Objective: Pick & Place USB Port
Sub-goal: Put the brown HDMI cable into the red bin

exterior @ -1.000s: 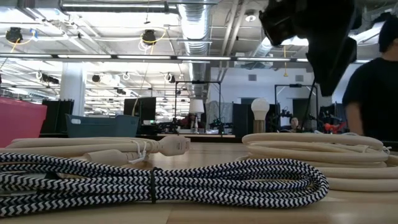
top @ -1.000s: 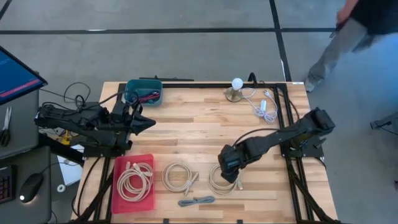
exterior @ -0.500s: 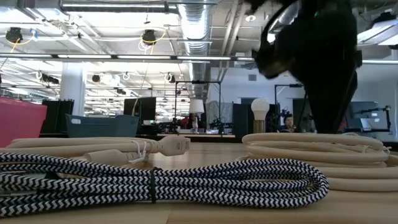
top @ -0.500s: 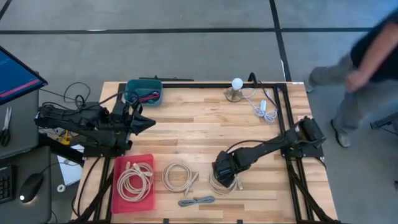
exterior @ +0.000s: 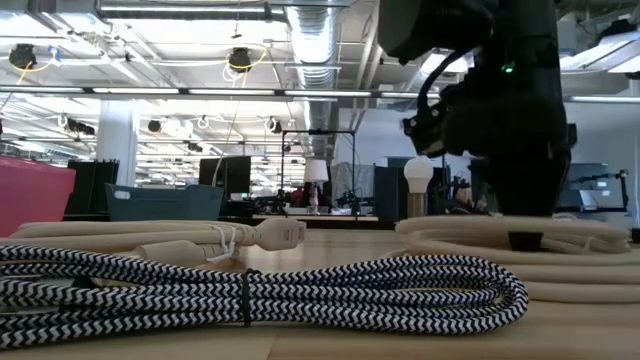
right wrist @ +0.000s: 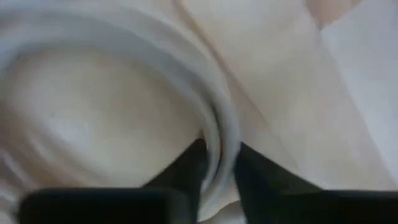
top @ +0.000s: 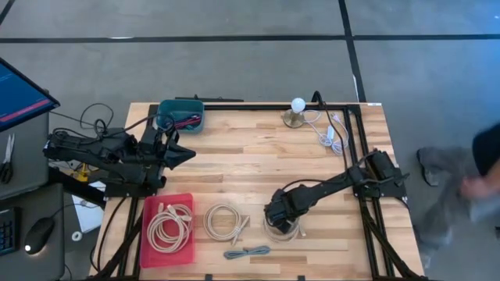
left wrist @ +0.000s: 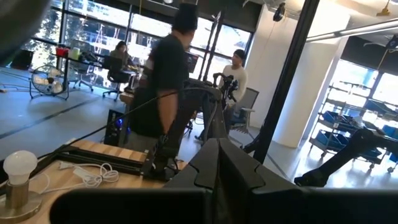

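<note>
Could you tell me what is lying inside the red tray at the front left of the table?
Inside the red tray lies one coiled cream cable, its plug end towards the table's middle. The tray floor beneath the coil is covered, so anything under it cannot be seen.

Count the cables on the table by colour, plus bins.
Cream coiled cables: 3 (one in the red tray, one loose mid-table, one under the right gripper)
Black-and-white braided cable: 1
Thin white cord by the bulb: 1
Bins: 2 (red tray, teal bin)
Total: 7
</note>
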{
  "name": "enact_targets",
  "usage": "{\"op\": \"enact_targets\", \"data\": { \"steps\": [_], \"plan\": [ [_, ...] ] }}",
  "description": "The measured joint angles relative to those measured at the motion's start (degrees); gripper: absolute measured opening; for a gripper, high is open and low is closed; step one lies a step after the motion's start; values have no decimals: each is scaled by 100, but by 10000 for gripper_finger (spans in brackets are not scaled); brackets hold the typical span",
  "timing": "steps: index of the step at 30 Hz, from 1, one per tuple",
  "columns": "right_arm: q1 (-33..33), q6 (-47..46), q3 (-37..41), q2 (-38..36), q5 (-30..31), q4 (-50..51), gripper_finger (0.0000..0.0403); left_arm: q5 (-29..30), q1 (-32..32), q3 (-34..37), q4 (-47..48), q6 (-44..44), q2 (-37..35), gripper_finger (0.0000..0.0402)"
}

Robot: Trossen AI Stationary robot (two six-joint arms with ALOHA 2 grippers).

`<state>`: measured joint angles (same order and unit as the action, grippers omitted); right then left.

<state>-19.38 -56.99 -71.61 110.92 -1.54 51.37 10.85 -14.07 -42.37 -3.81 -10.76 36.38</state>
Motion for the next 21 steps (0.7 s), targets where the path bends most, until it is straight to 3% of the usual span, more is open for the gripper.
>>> {"op": "enact_targets", "data": {
  "steps": [3,12,21],
  "plan": [
    [0,168,2,-66,85,50,19,1,-1,0,0,0,0,12],
    [29,400,7,-489,159,237,10,1,-1,0,0,0,-2,12],
    [387,552,4,-1764,698,57,5,4,1,2,0,0,-2,12]
  ]
}}
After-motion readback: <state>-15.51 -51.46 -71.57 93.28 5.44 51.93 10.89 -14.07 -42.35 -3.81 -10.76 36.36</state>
